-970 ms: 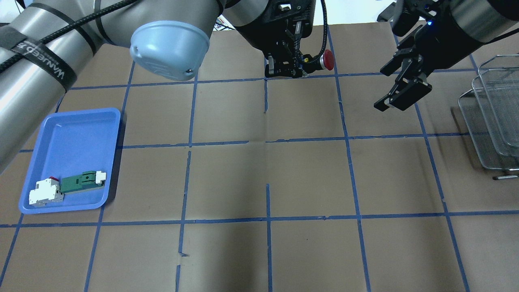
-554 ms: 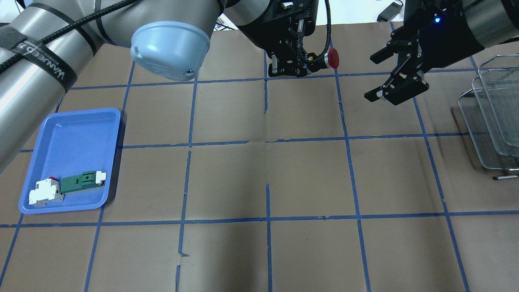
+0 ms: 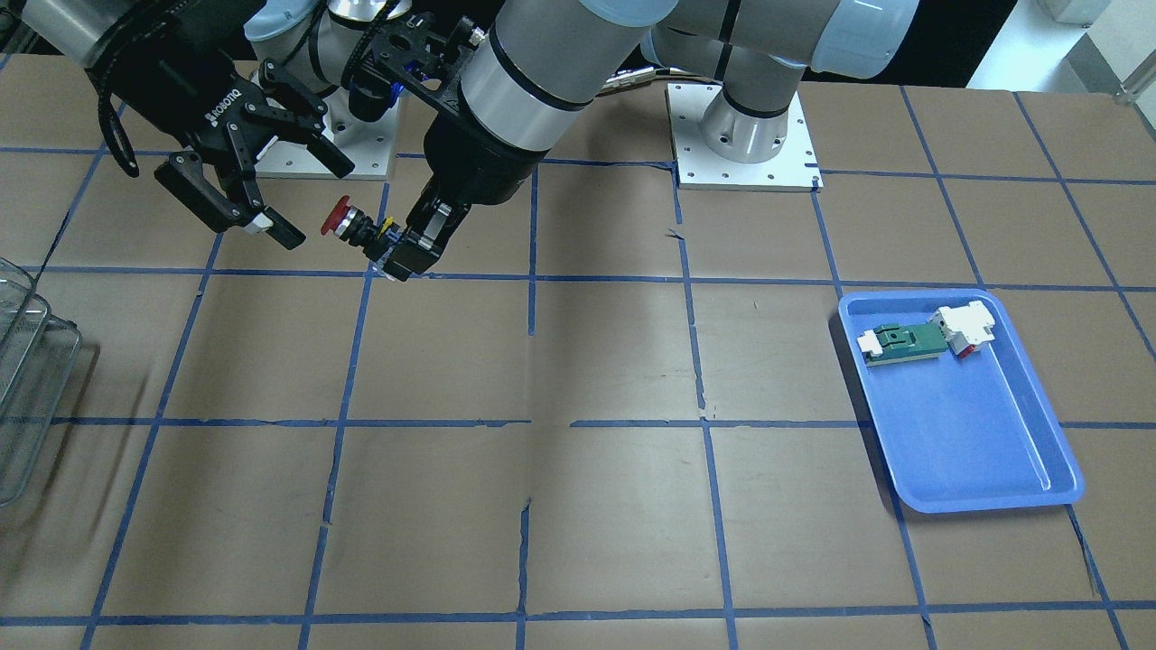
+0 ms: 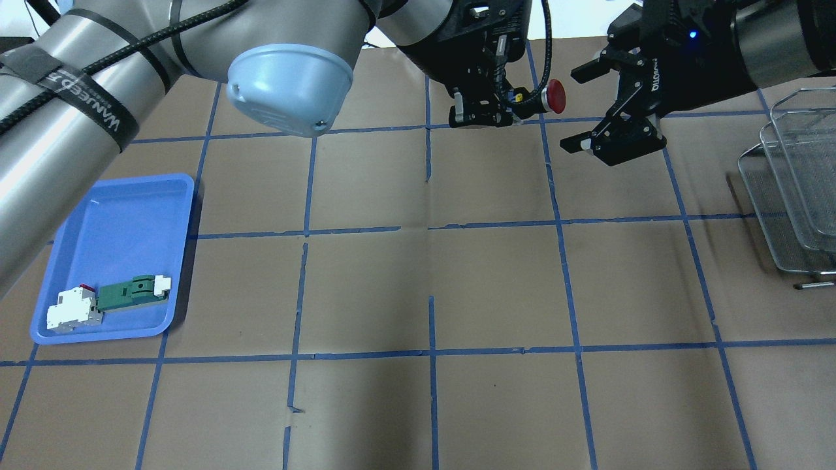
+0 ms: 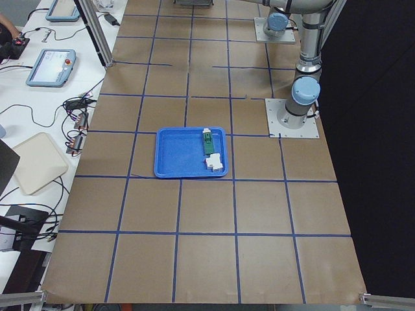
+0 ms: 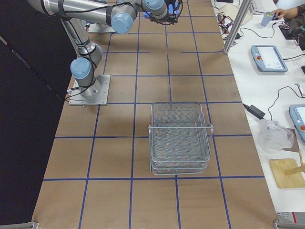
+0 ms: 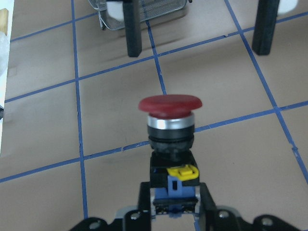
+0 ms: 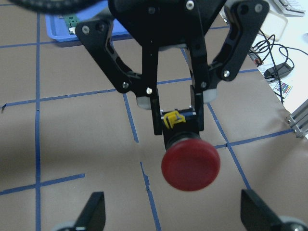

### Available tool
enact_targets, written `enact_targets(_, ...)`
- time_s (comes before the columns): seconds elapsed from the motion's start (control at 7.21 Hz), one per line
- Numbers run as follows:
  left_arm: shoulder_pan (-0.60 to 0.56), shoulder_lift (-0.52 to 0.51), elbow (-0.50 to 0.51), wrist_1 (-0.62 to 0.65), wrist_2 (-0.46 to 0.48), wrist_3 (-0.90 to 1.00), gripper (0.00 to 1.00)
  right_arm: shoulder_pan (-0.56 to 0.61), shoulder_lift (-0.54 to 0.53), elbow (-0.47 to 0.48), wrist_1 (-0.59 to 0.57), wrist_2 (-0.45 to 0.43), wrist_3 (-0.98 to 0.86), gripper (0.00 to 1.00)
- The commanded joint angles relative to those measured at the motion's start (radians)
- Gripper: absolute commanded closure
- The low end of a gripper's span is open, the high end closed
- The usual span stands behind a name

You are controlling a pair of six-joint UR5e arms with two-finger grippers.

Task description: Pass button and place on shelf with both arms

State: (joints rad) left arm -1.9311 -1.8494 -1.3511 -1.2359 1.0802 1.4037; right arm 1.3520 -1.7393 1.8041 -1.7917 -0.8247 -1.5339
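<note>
My left gripper is shut on the bluish base of the button and holds it tilted above the table's far side, red cap toward my right gripper. The right gripper is open, with its jaws facing the cap a short way off and not touching it. In the front view the button sits between the left gripper and the right gripper. The left wrist view shows the button held in the jaws. The right wrist view shows its cap. The wire shelf stands at the right edge.
A blue tray at the left holds a green-and-white connector and a white block. The left arm's elbow hangs over the table's back left. The shelf also shows in the exterior right view.
My left gripper has carried the button to the right. My right gripper has moved left and turned, so its open jaws now face the red cap at close range.
</note>
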Motion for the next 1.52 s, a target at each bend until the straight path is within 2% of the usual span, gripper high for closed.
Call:
enact_targets(0.0,-0.008,0.001,0.000,0.001,-0.002,0.005,1.00,0.019,0.003,-0.002,-0.008,0.006,-0.001,0.00)
enact_targets(0.42,-0.012,0.006,0.000,0.001,0.000,-0.002,1.00,0.019,-0.003,-0.002,-0.006,0.007,0.011,0.00)
enact_targets(0.83,-0.012,0.019,0.000,0.001,-0.002,-0.002,1.00,0.019,-0.009,-0.002,-0.008,0.007,0.011,0.20)
enact_targets(0.97,-0.012,0.019,0.000,0.001,-0.003,0.000,1.00,0.019,-0.011,-0.002,-0.008,0.006,0.002,0.46)
enact_targets(1.11,-0.012,0.019,0.000,0.001,-0.002,-0.002,1.00,0.019,-0.013,-0.003,-0.008,0.006,0.003,0.90)
enact_targets(1.25,-0.014,0.021,0.000,0.001,-0.003,-0.002,1.00,0.019,-0.016,-0.006,-0.008,-0.001,0.002,1.00)
enact_targets(1.39,-0.014,0.022,0.000,0.001,0.000,-0.003,1.00,0.019,-0.017,-0.009,-0.009,0.002,0.000,1.00)
